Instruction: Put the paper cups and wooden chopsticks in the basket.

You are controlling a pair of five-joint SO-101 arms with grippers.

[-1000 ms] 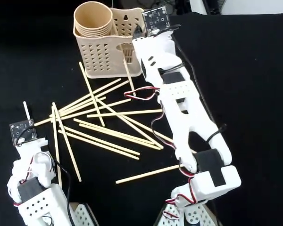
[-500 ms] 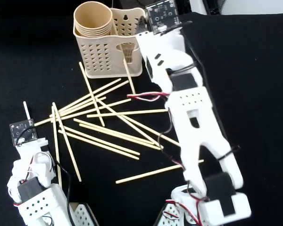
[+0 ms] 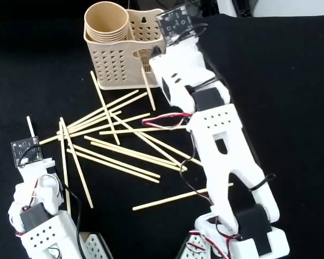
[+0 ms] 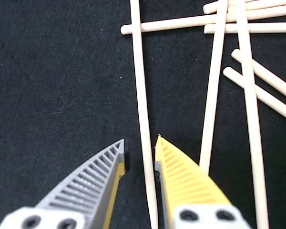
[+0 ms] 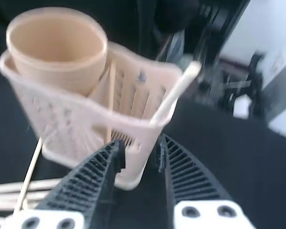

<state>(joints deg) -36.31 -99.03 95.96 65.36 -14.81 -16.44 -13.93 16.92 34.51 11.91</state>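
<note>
Right wrist view: with right gripper [image 5: 139, 141] narrowly parted, empty beside basket [image 5: 62, 129], back straight off, sparing leaning chopstick [image 5: 174, 98].

Even, bright light; the black worktop [image 3: 291, 108] swallows shadows, and the paper cups [image 3: 106, 21] hold soft shade inside. The white right arm [image 3: 227, 121] glares faintly. The right wrist view's upper right is washed out.

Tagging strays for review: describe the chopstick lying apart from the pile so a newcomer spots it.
Start at the basket at the far edge and come past the crisscrossed chopstick pile toward the near edge. The lone chopstick lies there, crossing no other stick, one end under the right arm.
</note>
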